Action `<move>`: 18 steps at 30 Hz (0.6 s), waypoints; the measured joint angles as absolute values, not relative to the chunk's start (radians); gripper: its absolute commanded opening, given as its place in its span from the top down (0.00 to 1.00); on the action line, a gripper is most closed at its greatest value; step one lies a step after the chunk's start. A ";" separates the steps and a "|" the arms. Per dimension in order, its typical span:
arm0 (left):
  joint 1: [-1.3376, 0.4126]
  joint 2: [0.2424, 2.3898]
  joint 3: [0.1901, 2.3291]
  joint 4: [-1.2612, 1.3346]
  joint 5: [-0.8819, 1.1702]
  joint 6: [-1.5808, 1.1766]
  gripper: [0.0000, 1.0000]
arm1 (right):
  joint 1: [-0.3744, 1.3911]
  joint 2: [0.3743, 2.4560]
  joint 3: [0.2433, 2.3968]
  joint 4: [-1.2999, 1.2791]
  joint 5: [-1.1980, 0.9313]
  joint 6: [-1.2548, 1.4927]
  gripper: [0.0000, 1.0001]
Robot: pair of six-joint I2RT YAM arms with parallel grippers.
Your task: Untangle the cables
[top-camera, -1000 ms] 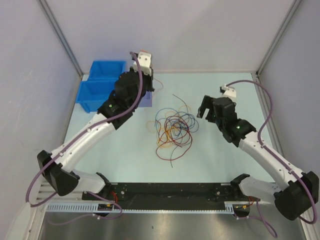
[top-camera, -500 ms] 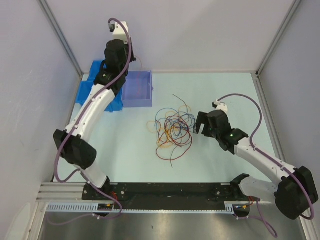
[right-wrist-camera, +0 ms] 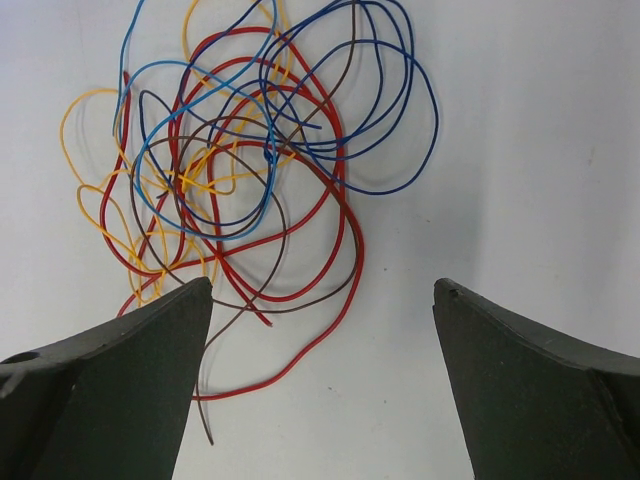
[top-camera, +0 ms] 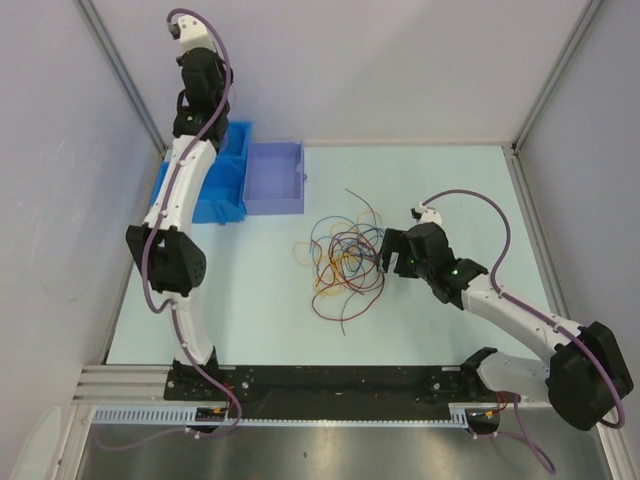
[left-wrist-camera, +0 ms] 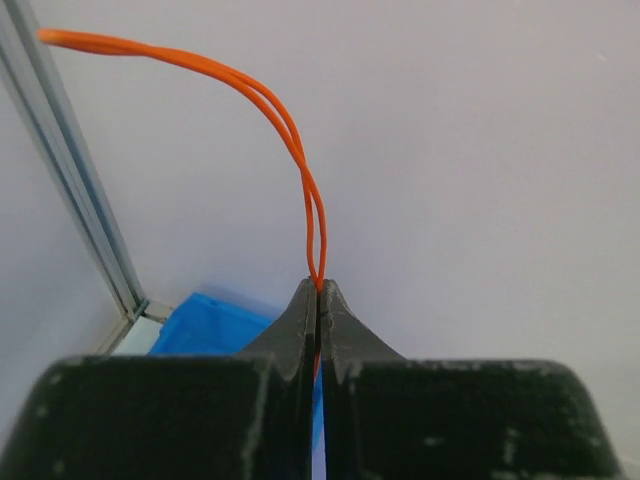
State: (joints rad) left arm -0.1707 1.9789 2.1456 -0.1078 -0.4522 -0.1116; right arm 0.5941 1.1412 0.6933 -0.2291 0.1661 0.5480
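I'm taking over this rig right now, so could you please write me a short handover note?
Left gripper: shut on an orange wire, held high by the back-left corner, above the blue bins.
Right gripper: open, empty, hovering at the right edge of the tangle.
Wires: red, blue, yellow and brown ones knotted together in the middle of the table; purple tray beside the bins.
Done: one orange wire lifted clear of the pile.
Left: put it down, then separate the rest; whether any wire lies in the bins cannot be seen.
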 measured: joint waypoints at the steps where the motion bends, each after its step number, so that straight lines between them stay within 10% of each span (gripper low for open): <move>1: -0.161 1.998 2.171 -0.099 -0.453 -0.111 1.00 | 0.595 1.147 0.693 -0.226 0.162 0.547 0.04; 18: -0.102 2.257 2.207 0.042 -0.379 -0.156 1.00 | 0.597 1.200 0.693 -0.204 0.130 0.546 0.05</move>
